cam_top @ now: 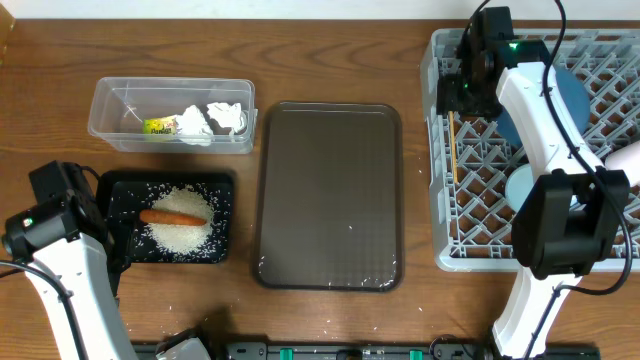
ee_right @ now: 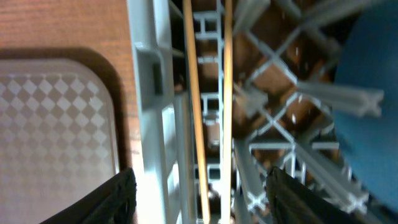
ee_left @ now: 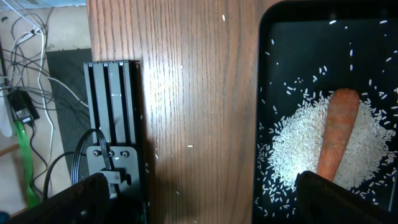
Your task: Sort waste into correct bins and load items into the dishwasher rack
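The grey dishwasher rack [cam_top: 600, 40] stands at the right. It holds a dark-blue dish [cam_top: 578, 95], a light-blue bowl [cam_top: 522, 186], a white cup [cam_top: 626, 158] and the wooden chopsticks [cam_top: 455, 150]. The chopsticks [ee_right: 194, 93] lie along the rack's left wall [ee_right: 149, 93]. My right gripper [ee_right: 208, 202] hangs open above them, its fingers apart from both sticks. The black tray [cam_top: 222, 215] holds the rice [cam_top: 180, 232] and the carrot [cam_top: 172, 216]. My left gripper [ee_left: 202, 205] is wide open over bare table at that tray's left edge [ee_left: 260, 124], holding nothing. The clear tub [cam_top: 110, 110] contains tissues [cam_top: 225, 115] and the wrapper [cam_top: 158, 126].
A large brown serving tray [cam_top: 328, 195] lies between the bins and the rack. Loose rice grains [cam_top: 165, 312] dot the table in front of the black tray. A black slotted mount [ee_left: 112, 124] and cables [ee_left: 25, 93] sit at the table's front edge.
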Robot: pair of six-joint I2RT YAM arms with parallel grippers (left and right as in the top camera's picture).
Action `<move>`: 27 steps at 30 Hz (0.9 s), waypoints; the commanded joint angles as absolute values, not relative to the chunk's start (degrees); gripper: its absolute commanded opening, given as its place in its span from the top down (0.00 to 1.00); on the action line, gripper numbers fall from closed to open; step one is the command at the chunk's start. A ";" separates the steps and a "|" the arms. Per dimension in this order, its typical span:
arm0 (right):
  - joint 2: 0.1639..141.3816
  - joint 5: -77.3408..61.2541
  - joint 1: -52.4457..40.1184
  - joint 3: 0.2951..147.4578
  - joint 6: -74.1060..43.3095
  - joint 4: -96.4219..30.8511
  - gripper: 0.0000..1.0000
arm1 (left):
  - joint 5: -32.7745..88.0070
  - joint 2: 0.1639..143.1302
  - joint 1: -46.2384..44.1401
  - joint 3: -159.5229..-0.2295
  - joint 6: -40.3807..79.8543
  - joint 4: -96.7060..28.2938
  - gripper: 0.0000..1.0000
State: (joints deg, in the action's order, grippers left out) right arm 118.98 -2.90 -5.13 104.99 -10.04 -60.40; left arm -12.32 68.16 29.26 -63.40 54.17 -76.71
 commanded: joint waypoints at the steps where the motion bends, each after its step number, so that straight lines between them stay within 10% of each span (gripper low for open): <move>1: 113.54 -2.87 -5.76 104.97 -13.47 -62.63 0.37 | -12.64 68.47 29.61 -63.44 54.11 -77.08 0.02; 18: 84.88 8.14 -19.75 102.65 -22.94 -85.03 0.36 | -12.64 68.47 29.61 -63.44 54.11 -77.06 0.02; 21: 82.19 9.04 -23.35 98.54 -24.91 -85.45 0.27 | -12.64 68.47 29.61 -63.44 54.11 -77.08 0.02; 23: 80.99 9.10 -24.71 95.48 -25.93 -85.38 0.01 | -12.64 68.47 29.61 -63.44 54.11 -77.06 0.02; 27: 78.32 12.69 -25.21 91.53 -30.33 -86.83 0.01 | -12.64 68.47 29.61 -63.44 54.11 -77.06 0.02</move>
